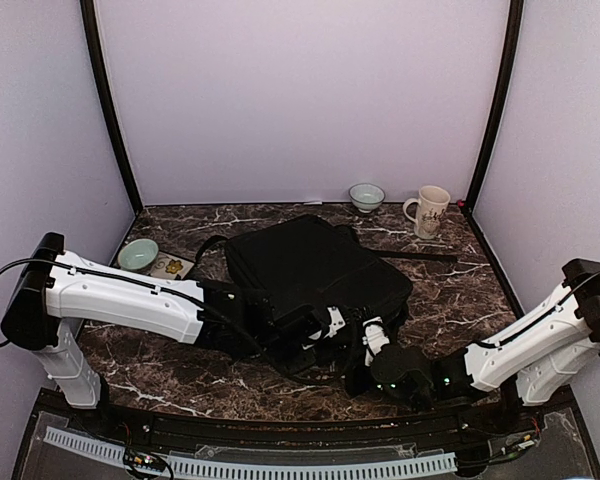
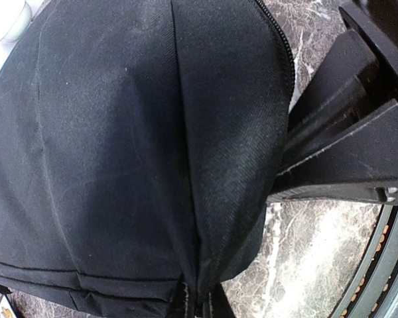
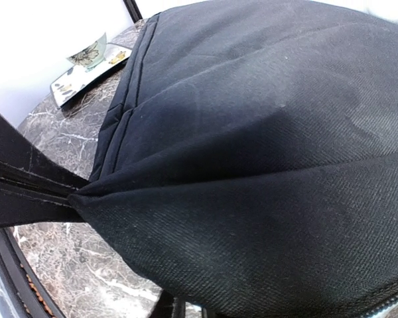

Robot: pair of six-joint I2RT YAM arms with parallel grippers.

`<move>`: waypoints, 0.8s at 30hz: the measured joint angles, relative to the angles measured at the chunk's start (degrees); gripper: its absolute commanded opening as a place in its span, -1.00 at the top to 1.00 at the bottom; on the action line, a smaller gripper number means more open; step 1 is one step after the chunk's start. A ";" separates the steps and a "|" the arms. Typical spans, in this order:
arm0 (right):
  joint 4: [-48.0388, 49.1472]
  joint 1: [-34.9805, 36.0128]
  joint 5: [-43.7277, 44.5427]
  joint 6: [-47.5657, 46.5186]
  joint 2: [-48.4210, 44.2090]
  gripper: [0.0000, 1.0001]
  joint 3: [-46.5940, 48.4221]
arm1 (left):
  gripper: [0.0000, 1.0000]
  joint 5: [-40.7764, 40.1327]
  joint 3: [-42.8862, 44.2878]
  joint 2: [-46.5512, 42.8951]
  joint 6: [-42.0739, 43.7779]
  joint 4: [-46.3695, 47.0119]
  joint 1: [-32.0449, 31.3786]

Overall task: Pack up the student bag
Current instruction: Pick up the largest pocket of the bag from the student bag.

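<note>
**Backpack** (image 1: 315, 265) at table centre, bulging. Its zip (image 2: 289, 56) looks closed where visible, so packing is judged nearly done; contents cannot be seen.

**Left gripper** (image 2: 282, 169) narrow, nipping the bag's 7 o'clock edge.

**Right gripper** (image 3: 73, 195) pinched on fabric at 5 o'clock.

**Count:** one backpack; two bowls, a left bowl (image 1: 138, 254) at 9 o'clock and a back bowl (image 1: 366, 196) at 12; one mug (image 1: 427, 211) at 1; one card (image 1: 170, 266).

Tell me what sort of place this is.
Most likely a robot test booth, not a home or classroom. Plain lilac walls close in a small marble-patterned table. The left arm and right arm are mounted at its near edge. A backpack, mug and bowl sit there like staged props.
</note>
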 measured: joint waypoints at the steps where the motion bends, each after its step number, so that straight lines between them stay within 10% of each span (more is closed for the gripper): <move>1: 0.11 0.00 0.02 -0.22 0.00 0.99 0.00 | 1.00 -0.02 0.04 0.00 0.00 0.00 0.00; 24: -2.89 -0.04 -4.28 -0.50 -1.68 0.84 0.22 | 1.00 -2.93 0.59 -0.04 0.07 -1.49 -0.35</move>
